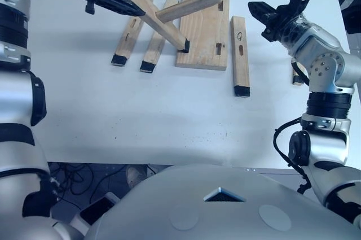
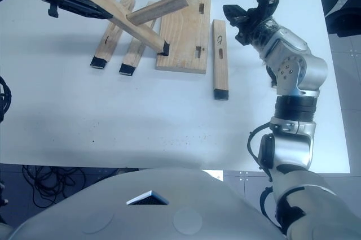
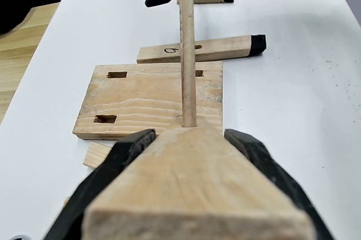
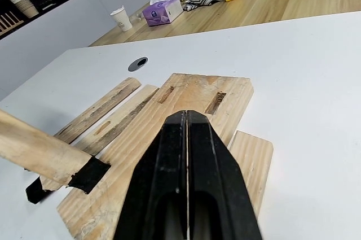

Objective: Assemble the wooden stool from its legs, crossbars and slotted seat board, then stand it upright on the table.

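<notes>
Pale black-footed wooden leg [image 3: 197, 189], stiff, likely light, rides clamped in left gripper [image 3: 189, 138], foot at slotted wooden seat board [image 3: 146, 96]; right gripper [image 4: 186, 117] pinched together.

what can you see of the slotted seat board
The seat board is a pale, rough rectangular wooden slab lying flat on the white table, with small rectangular slots near its corners. The black-tipped end of the leg held by the left gripper rests at one corner, its crossbar hanging over the board.
</notes>
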